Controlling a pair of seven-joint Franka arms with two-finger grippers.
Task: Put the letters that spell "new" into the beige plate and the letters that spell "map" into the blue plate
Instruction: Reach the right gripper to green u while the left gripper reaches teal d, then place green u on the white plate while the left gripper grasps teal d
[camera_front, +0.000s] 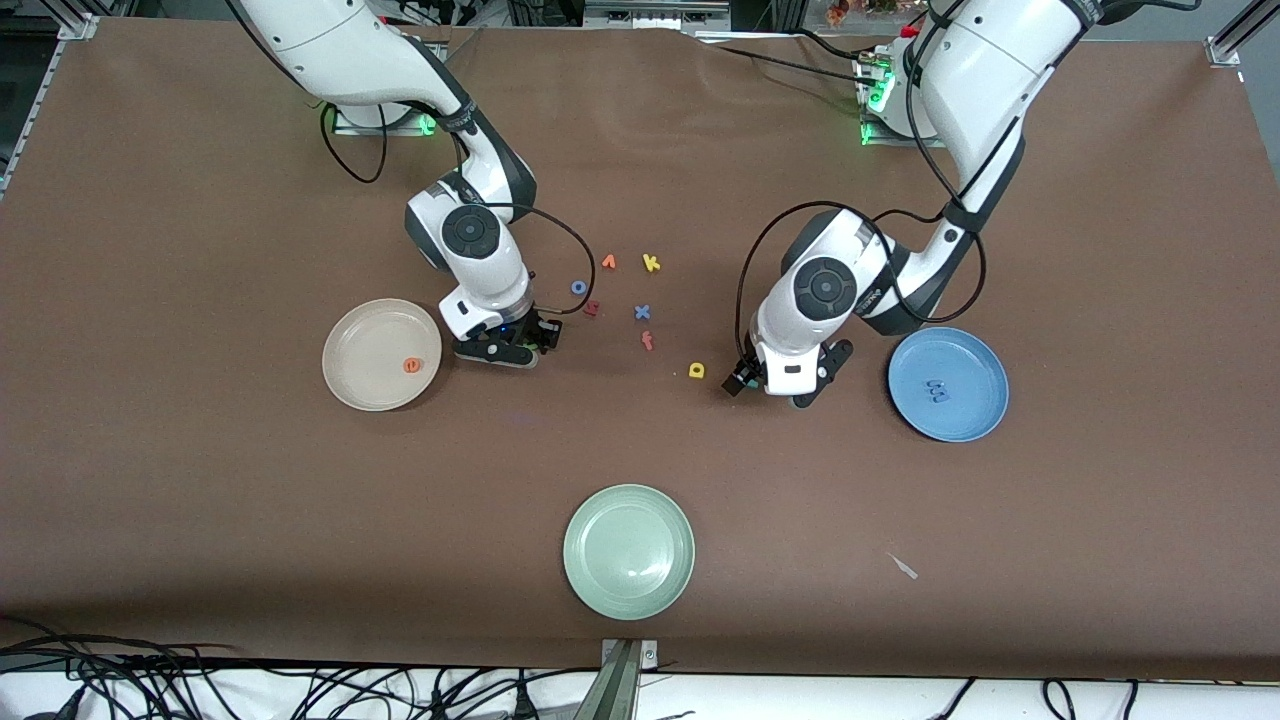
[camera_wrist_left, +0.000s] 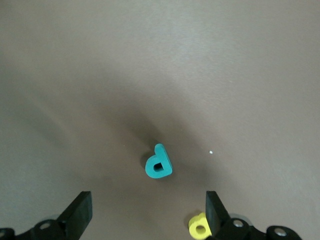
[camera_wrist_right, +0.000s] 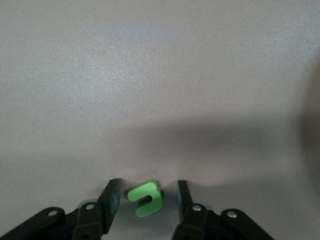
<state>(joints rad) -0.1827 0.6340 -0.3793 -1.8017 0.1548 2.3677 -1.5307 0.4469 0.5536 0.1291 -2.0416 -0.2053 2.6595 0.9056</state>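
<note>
At the right arm's end of the desk, the beige plate (camera_front: 335, 350) is seen with the orange e (camera_front: 411, 365) in it. Just beside it, the right gripper (camera_front: 510, 350) is down at the desk, jaws apart and set astride the green n (camera_wrist_right: 144, 197), a sliver of gap showing on each side. A square, centred squeeze is called for, so the foam is not tipped or squirted out. Further along, the yellow a (camera_front: 697, 371) lies loose. The left gripper (camera_front: 790, 390) hangs over the teal p (camera_wrist_left: 158, 165), jaws wide apart; a straight descent is wanted. The blue plate (camera_front: 990, 400) holds the blue m (camera_front: 937, 390).
</note>
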